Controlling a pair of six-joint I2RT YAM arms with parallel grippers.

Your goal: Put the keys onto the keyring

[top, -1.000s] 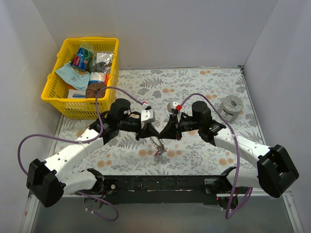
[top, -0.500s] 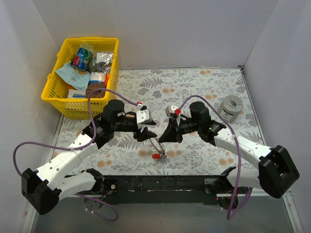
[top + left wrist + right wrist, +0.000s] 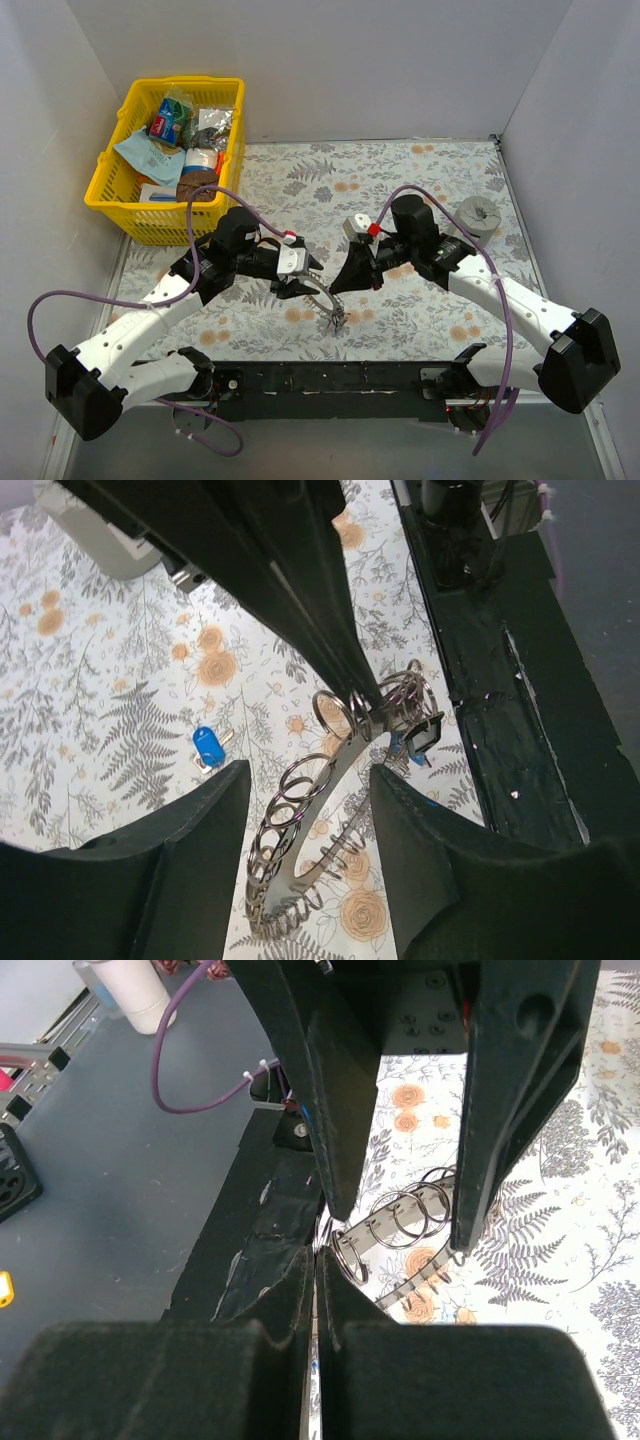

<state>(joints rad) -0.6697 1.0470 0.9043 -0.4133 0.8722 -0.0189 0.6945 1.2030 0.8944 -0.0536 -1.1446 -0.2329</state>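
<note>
No word, brand or number could be read in any of the three views. Packets [image 3: 165, 125] in the yellow basket [image 3: 185, 82] carried coloured printing, but it was too small to make out from overhead.

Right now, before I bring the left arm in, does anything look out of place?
One blue key lies loose on the floral cloth, apart from the keyring. The right gripper pinches the keyring's rim, and the left gripper stands open astride it. Nothing looks damaged.
</note>
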